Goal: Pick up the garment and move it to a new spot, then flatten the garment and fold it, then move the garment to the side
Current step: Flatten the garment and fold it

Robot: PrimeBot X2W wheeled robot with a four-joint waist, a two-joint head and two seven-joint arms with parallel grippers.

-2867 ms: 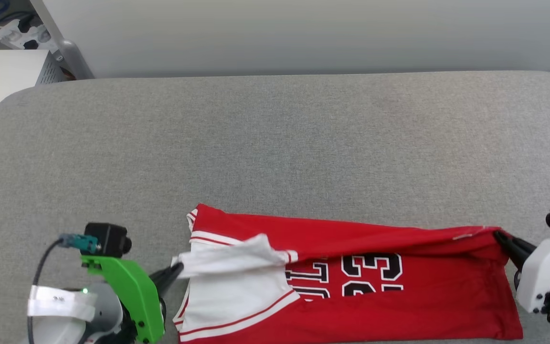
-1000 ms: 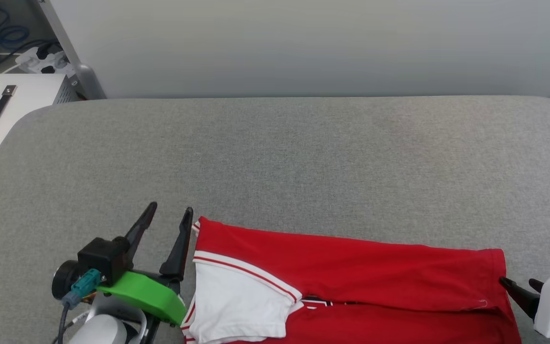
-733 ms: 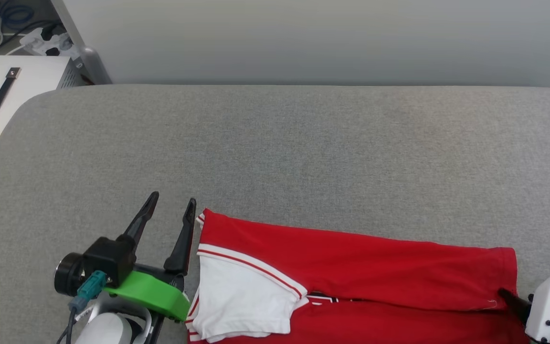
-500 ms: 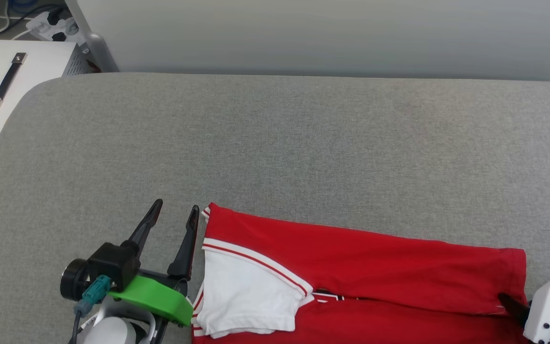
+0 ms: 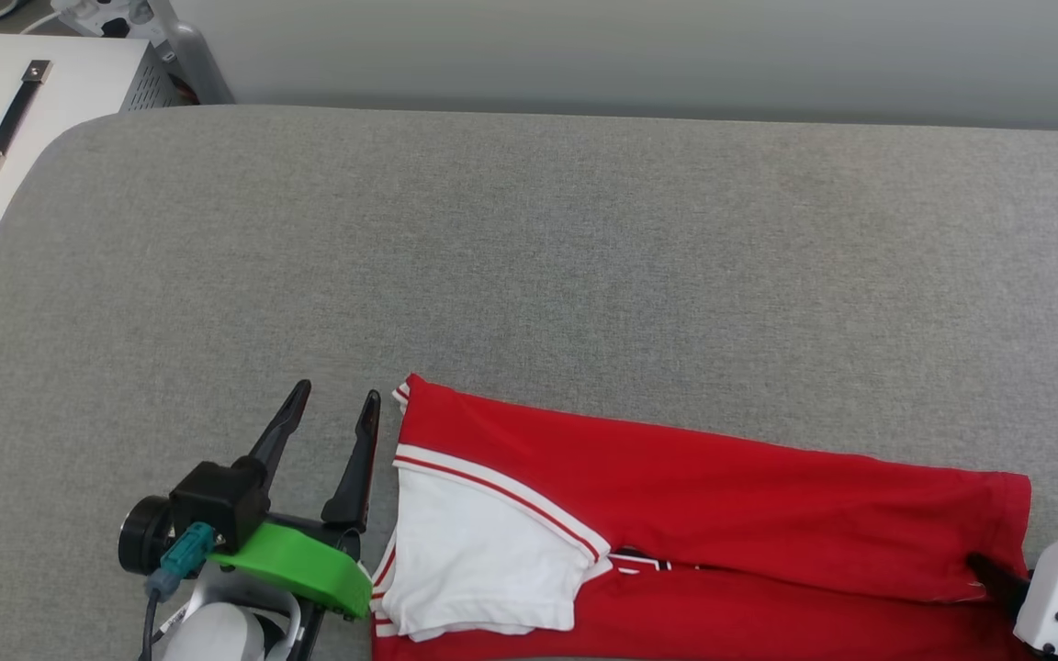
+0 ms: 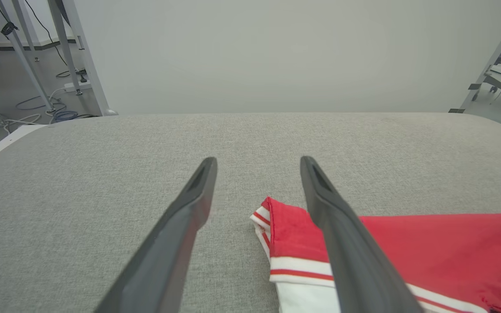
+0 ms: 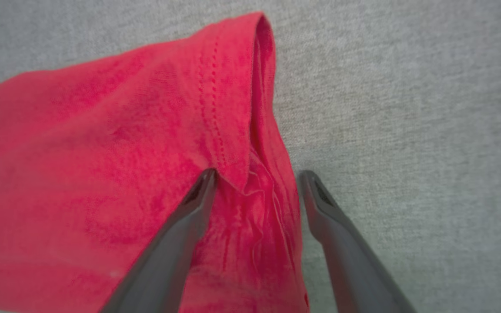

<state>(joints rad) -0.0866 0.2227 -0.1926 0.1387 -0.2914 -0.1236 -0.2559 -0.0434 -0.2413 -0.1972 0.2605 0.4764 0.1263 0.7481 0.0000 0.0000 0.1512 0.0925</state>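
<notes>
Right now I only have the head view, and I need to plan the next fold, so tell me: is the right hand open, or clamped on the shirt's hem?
Observer: Open. In the right wrist view the right hand has its fingers spread, straddling the hem corner of the garment without pinching it.
Operator: Does the cloth lie flat there?
Observer: No. The stitched hem is folded over and ends in a point beside one fingertip, and wrinkled cloth bunches between the two fingers.
</notes>
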